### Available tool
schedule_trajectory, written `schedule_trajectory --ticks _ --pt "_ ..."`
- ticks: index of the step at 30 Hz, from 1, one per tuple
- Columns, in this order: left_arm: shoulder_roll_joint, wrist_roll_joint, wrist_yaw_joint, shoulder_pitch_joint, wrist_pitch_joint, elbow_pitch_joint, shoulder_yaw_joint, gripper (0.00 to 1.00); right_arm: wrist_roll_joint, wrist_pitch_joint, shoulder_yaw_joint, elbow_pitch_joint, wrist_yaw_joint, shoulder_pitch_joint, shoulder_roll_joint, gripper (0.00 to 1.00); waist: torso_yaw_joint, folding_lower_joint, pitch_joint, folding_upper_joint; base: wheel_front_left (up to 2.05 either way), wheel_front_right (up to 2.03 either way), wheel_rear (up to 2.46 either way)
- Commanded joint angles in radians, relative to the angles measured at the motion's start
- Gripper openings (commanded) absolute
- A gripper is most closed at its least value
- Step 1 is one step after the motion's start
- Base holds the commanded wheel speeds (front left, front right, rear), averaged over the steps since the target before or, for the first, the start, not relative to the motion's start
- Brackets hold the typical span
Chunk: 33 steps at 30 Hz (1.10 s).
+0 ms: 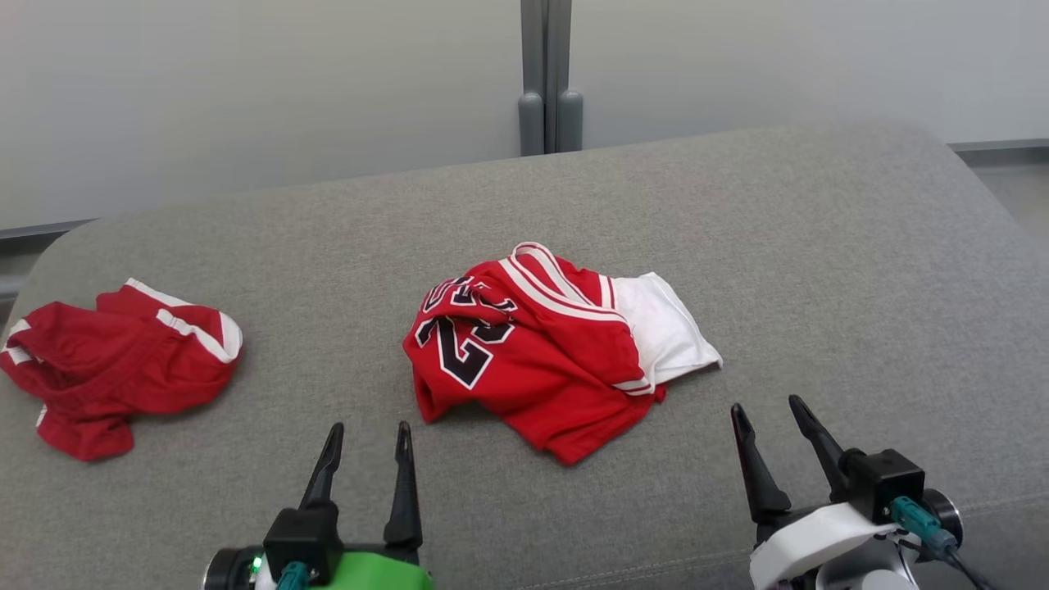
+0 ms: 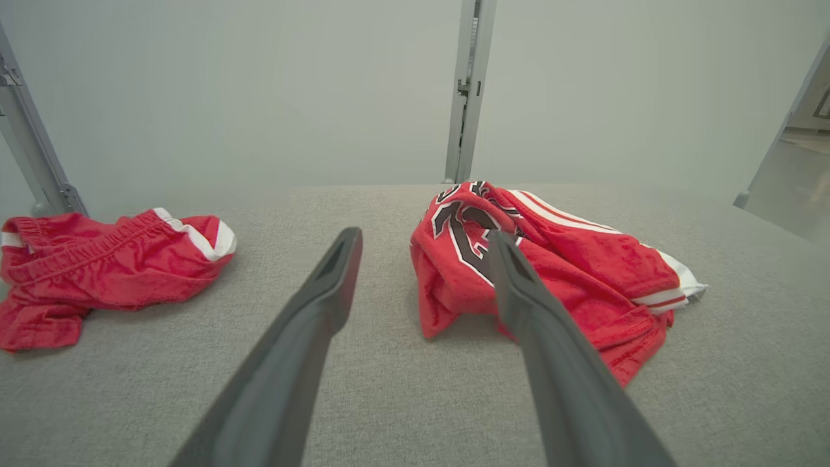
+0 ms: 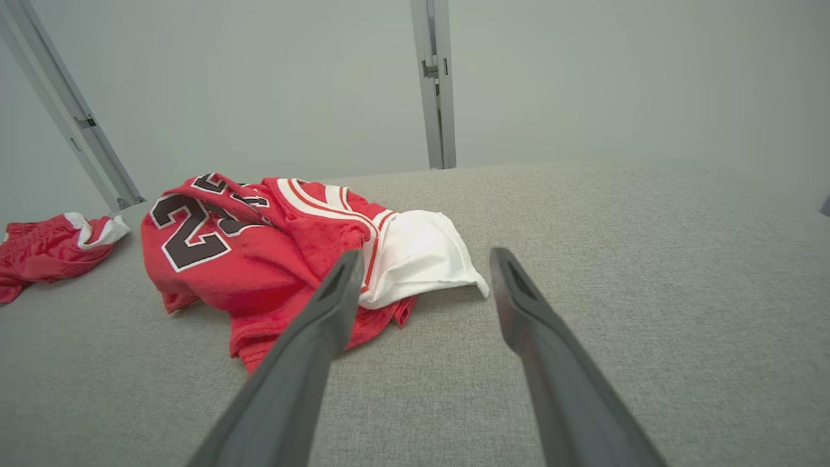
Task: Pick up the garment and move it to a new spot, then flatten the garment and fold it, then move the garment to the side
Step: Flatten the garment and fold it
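Grey padded worktop (image 1: 737, 229) bears the crumpled jersey (image 1: 533, 352) just ahead, between the left fingers (image 1: 403, 492) and right fingers (image 1: 754, 467), both spread wide and empty, while red shorts (image 1: 115, 360) lie well left of the left pair.

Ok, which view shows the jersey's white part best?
Right wrist view: the jersey's white part sits close between the fingers. Head view shows it clearly but smaller; left wrist view catches a thin edge past the red.
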Motion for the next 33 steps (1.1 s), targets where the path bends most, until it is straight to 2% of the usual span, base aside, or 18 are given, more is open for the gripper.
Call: schedule_trajectory --ticks 1,6,15,19,24,33 --pt "0.003 0.007 -0.003 -0.037 0.000 0.007 -0.012 1.00 -0.002 -0.004 -0.009 0.004 -0.001 -0.019 -0.003 1.00 -0.027 0.0000 0.025 0.0000 0.00 0.00 0.00" --pt "0.002 -0.019 -0.025 -0.136 0.009 0.069 -0.109 1.00 0.015 -0.004 -0.025 0.003 -0.001 -0.055 0.001 1.00 -0.079 0.0000 0.065 0.0000 0.00 0.00 0.00" --pt "0.003 -0.126 -0.025 -0.412 0.173 0.182 -0.328 1.00 -0.006 -0.004 -0.063 -0.008 -0.001 -0.111 0.005 1.00 -0.160 0.0000 0.156 0.0000 0.00 0.00 0.00" --pt "0.004 -0.154 0.014 -0.521 0.244 0.242 -0.417 1.00 0.001 -0.004 -0.063 -0.010 -0.001 -0.130 0.006 1.00 -0.203 0.0000 0.190 0.0000 0.00 0.00 0.00" --pt "0.004 -0.200 0.086 -0.620 0.343 0.342 -0.490 1.00 0.042 -0.004 -0.049 -0.017 -0.001 -0.148 0.006 1.00 -0.253 0.0000 0.226 0.0000 0.00 0.00 0.00" --pt "0.004 -0.302 0.167 -0.716 0.381 0.544 -0.537 1.00 0.120 -0.004 -0.039 -0.021 -0.001 -0.164 0.006 1.00 -0.305 0.0000 0.261 0.0000 0.00 0.00 0.00"
